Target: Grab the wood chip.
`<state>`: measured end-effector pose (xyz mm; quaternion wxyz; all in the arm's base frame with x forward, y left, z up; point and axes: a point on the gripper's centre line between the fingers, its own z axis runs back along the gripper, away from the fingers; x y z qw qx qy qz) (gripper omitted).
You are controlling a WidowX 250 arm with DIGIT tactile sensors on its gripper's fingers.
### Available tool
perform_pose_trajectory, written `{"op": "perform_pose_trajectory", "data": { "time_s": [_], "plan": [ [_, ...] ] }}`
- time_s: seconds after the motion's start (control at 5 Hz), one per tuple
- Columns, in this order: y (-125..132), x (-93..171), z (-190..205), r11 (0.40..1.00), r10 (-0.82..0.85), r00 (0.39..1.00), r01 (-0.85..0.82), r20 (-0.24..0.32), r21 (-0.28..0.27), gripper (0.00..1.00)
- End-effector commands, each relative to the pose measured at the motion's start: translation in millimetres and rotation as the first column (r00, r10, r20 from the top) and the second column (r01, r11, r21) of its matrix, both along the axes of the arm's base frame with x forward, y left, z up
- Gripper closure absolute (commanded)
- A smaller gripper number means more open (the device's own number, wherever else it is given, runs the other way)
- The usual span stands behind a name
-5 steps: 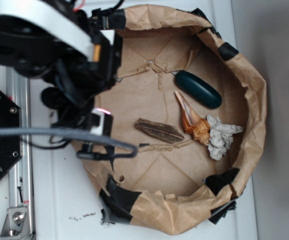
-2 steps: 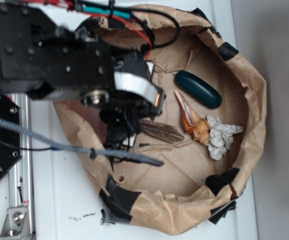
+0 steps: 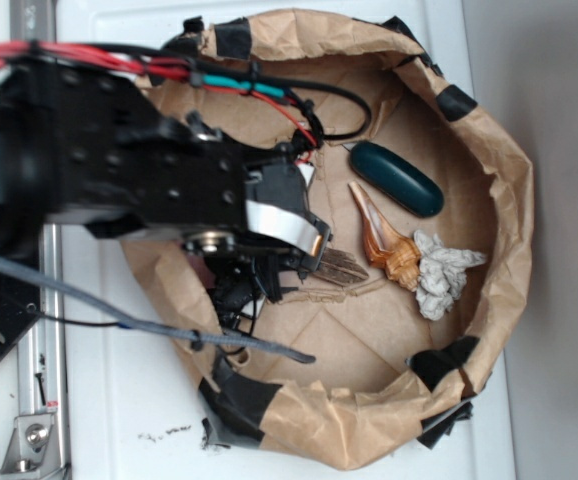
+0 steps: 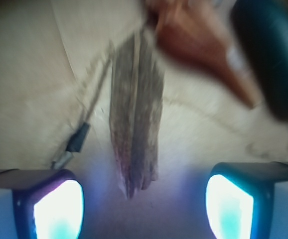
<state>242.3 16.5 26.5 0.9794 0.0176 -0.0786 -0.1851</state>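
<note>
Arm position had changed over the last second: from the left rim of the paper-lined basket [image 3: 509, 200] it had swung inward and lowered, so that the end effector [image 4: 143, 196] now sat over the left end of the wood chip [image 4: 136, 124]. In the exterior view only the chip's right end showed past the arm. Judged as the final approach before a grasp; no contact seen yet.

End effector was spread: in the wrist view the two glowing fingertips [image 4: 57, 206] stood well apart, one either side of the chip's near tip, nothing between them but the chip.

Chip lay flat on the basket floor, just left of the orange-tan seashell [image 3: 384, 240], with the dark teal oval [image 3: 397, 178] further up and right. Its long axis ran left-right across the basket, tilted slightly down to the right; in the wrist view it ran away from the camera, midway between the fingertips and across their closing line. Orientation looked favourable for pinching across the narrow width.
</note>
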Motion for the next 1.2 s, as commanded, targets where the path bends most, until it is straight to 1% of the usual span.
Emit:
{"op": "perform_pose_trajectory", "data": {
  "time_s": [0.0, 0.2, 0.6, 0.8, 1.0],
  "plan": [
    [-14, 36, -12, 1.000, -0.010, 1.000, 0.009, 0.024, 0.022, 0.06],
    [-16, 43, -9, 1.000, 0.008, 0.999, -0.008, 0.037, 0.020, 1.00],
    [-17, 35, 6, 1.000, 0.010, 0.998, -0.012, 0.060, 0.026, 1.00],
    [-14, 32, 18, 1.000, 0.021, 0.997, -0.021, 0.077, 0.005, 1.00],
    [-11, 29, 21, 1.000, 0.024, 0.997, -0.025, 0.079, 0.014, 1.00]
  ]
}}
